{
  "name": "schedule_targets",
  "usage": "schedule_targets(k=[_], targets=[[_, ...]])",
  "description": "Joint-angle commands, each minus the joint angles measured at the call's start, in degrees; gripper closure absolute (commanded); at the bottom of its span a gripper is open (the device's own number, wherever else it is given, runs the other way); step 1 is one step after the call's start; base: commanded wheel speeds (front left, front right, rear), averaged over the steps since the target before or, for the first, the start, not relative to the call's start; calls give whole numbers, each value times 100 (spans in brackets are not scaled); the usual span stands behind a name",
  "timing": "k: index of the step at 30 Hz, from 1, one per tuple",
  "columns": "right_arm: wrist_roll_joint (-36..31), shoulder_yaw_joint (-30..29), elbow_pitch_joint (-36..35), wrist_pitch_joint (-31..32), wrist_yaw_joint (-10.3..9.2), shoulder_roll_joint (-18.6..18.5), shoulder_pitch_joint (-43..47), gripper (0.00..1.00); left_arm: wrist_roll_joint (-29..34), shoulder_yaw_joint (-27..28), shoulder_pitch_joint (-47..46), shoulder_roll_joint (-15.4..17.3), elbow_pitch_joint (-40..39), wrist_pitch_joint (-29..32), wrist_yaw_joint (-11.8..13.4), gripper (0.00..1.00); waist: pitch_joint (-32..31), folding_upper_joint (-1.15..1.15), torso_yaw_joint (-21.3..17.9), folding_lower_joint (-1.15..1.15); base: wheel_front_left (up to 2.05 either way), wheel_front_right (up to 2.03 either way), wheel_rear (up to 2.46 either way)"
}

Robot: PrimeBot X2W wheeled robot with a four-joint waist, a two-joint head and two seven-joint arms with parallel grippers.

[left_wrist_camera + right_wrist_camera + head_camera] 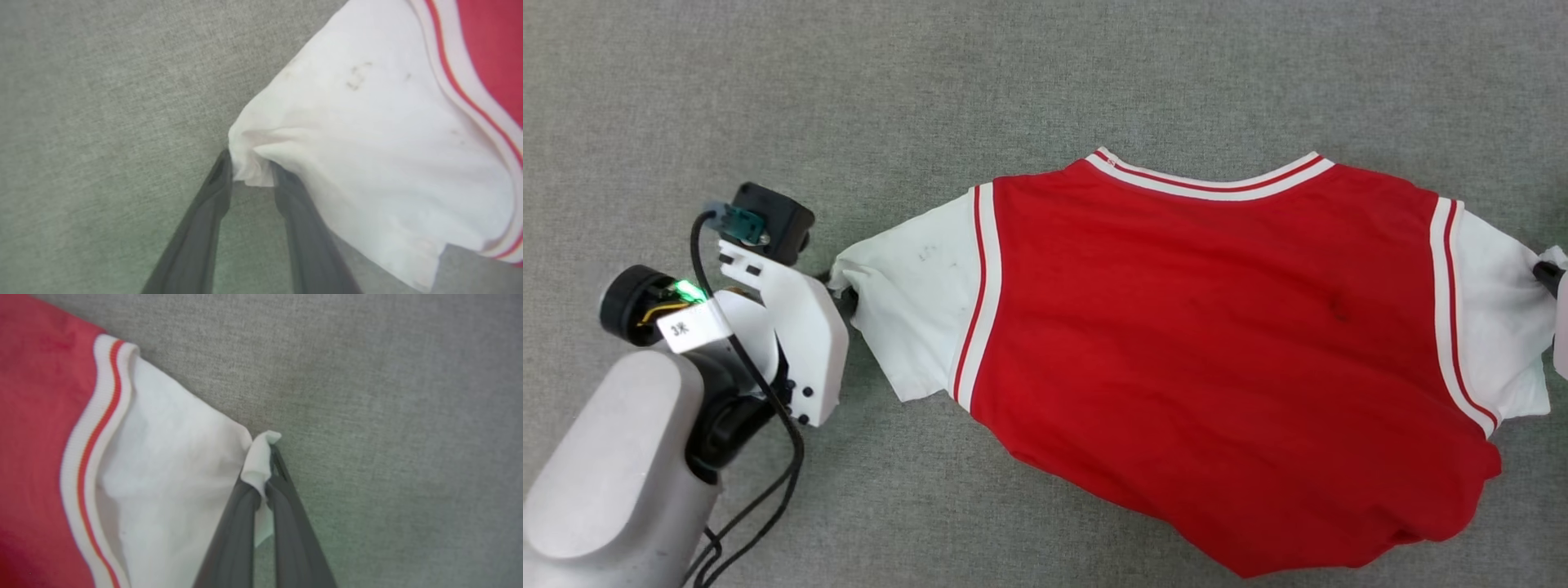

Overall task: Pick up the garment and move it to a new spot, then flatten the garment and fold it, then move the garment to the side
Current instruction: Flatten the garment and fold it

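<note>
The shirt (1217,343) lies spread on the grey surface (1013,73), plain red side up. The left gripper (250,173) stands spread, with a sleeve corner between its tips. The right gripper (265,477) is pressed together, pinching the opposite sleeve's edge.

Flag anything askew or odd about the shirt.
The garment lies crooked: its lower hem bunches and curls under at the lower right, not flat. Faint dark smudges mark the white sleeve at head view's left, and a small dark spot sits on the red panel.

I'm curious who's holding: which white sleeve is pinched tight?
The sleeve in the right gripper, shut on its corner; the left gripper stands open around the other.
</note>
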Motion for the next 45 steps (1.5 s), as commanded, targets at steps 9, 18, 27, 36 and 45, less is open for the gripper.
schedule_targets(k=[9,18,27,36,45], targets=[[59,32,88,-455,-1,-81,-65,100,256,227,155,58,79,-1139,148,100,-553,0,20,0,0,0,0],[145,9,-256,-1214,-1,-320,-431,100,537,723,428,464,-873,-1800,533,100,-1369,0,-77,0,0,0,0],[252,-143,-746,-1850,-2,-485,-928,100,671,1490,624,858,-2019,-2333,933,100,-2018,0,-215,0,0,0,0],[357,-108,-1196,-2329,-2,-484,-1410,100,673,2290,348,1070,-2946,-2843,1197,100,-2359,0,-336,0,0,0,0],[499,-100,-1345,-2539,-2,-530,-1935,100,537,2872,-58,1255,-3374,-2913,1349,100,-2173,0,-458,0,0,0,0]])
